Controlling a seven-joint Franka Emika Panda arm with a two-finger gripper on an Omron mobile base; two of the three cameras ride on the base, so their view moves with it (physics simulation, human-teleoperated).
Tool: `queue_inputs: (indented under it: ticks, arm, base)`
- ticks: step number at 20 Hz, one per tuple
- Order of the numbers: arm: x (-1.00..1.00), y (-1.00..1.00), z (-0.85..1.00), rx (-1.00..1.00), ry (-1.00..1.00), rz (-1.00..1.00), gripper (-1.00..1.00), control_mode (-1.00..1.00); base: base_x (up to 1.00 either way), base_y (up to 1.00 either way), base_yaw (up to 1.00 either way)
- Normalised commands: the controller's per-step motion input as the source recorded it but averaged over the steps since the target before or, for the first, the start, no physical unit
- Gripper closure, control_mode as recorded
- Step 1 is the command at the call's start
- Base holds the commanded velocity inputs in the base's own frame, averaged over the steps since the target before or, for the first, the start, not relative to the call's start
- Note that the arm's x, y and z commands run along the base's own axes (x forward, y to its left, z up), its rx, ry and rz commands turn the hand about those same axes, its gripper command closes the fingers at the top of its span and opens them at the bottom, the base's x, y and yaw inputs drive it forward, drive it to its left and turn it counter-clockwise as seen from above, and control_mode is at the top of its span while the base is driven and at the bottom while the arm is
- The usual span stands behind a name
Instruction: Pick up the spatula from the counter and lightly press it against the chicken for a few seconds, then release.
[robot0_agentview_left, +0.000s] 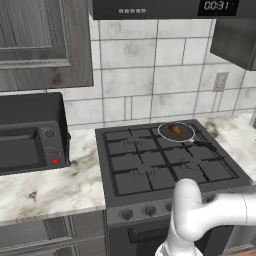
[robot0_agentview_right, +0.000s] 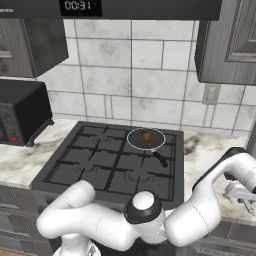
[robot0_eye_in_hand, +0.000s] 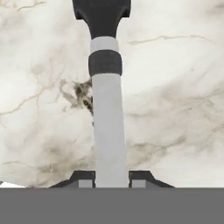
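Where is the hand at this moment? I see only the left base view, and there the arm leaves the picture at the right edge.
Observer: In the right base view the hand hangs low over the counter, to the right of the stove.
Operator: Is the spatula near it?
Observer: Yes. In the hand view the spatula lies on the counter, its grey handle between the two fingertips and its black blade pointing away from them. I cannot tell whether they already press on the handle.
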Motion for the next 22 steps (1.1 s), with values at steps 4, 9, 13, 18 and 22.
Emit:
queue_inputs:
  ticks: [4,9,13,18,22]
  arm:
    - [-0.41,0.77,0.16,0.00,-0.10,0.04,1.00,-1.00]
    - [-0.43,0.90,0.00,0.00,-0.22,0.01,1.00,-1.00]
    - [-0.44,0.95,0.00,-0.01,-0.26,0.00,1.00,-1.00]
    - [-0.33,0.78,0.31,-0.02,-0.17,0.00,1.00,-1.00]
    - [-0.29,0.68,0.54,-0.06,-0.04,0.00,1.00,-1.00]
  base:
    - [0.00,0.00,0.00]
    - [0.00,0.00,0.00]
    - [0.00,0.00,0.00]
    - [0.00,0.00,0.00]
    - [0.00,0.00,0.00]
